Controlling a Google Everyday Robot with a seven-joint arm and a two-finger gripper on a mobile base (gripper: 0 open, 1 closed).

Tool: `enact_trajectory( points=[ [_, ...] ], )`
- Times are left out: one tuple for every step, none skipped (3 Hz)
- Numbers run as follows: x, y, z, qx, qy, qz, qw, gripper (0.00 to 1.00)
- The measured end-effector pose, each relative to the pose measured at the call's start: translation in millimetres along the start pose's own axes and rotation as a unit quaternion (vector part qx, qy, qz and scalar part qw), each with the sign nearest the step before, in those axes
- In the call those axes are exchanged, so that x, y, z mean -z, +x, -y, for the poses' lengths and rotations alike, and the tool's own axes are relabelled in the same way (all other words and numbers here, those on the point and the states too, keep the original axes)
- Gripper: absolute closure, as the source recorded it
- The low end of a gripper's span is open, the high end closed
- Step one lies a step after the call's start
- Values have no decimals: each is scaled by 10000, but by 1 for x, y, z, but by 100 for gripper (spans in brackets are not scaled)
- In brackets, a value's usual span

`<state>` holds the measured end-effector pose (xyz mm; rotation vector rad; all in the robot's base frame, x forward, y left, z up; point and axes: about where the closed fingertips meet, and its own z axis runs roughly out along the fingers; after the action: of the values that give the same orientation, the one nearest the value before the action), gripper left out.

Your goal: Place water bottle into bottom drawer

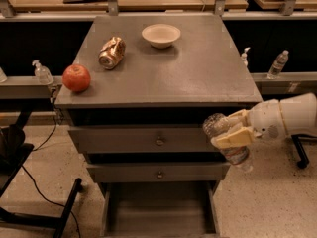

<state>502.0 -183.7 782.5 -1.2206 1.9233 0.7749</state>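
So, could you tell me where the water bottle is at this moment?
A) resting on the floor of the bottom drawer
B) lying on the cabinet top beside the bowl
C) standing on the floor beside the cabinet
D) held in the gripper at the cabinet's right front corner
D: the gripper is closed around the water bottle at the level of the knobbed drawers, above the open bottom drawer.
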Motion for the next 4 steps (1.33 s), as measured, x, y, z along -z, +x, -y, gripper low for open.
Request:
enact_trajectory(
  points=[
    [2, 23, 10, -172, 240, 1307, 9910, 100],
    [29, 47, 9, -91, 547, 1601, 9855, 100],
    [29, 47, 9, -91, 547, 1601, 9855, 100],
    [20, 51, 15, -42, 547, 1710, 9837, 100]
  ],
)
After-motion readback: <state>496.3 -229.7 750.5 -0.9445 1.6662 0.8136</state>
